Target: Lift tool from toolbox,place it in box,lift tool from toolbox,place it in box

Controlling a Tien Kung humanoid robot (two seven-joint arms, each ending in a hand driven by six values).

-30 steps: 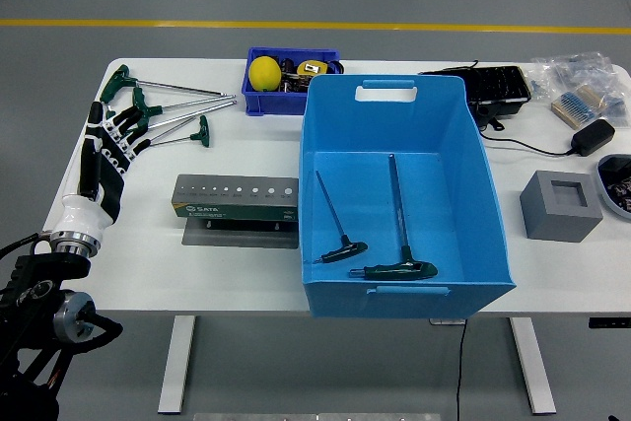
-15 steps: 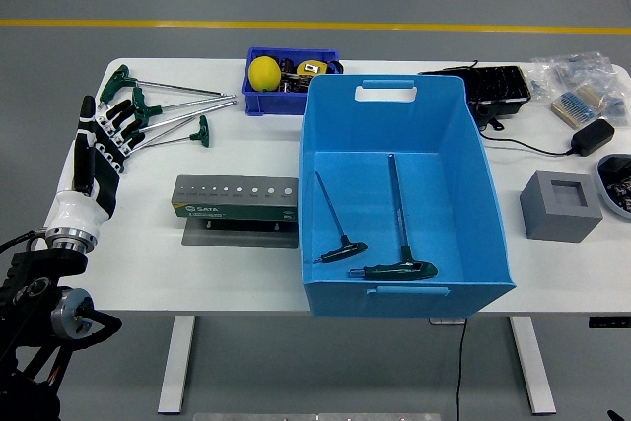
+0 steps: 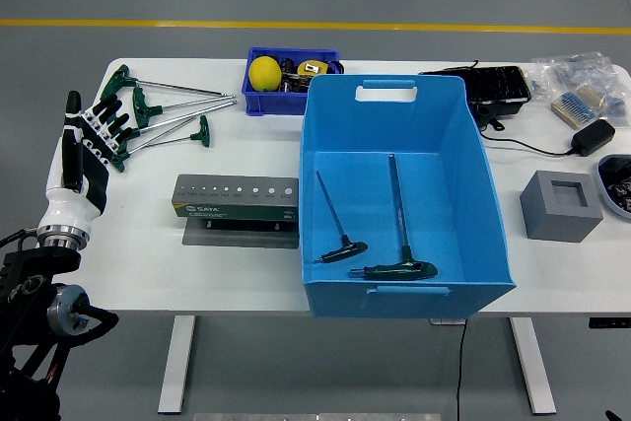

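A white table (image 3: 246, 273) seen from above. The robot's left hand (image 3: 87, 150) reaches in over the table's left edge, its fingers stretched out straight and holding nothing, their tips just beside the green handles of several T-handle wrenches (image 3: 163, 110) lying loose near the far-left corner. In front of them stands a grey tool holder (image 3: 237, 199) with a row of holes along its top. A large blue box (image 3: 399, 194) sits at the table's middle; two green-handled T-wrenches (image 3: 380, 244) lie on its floor toward the near wall. Behind it sits a small blue bin (image 3: 288, 68) holding a yellow ball (image 3: 264, 73). A grey block (image 3: 560, 206) rests to the right.
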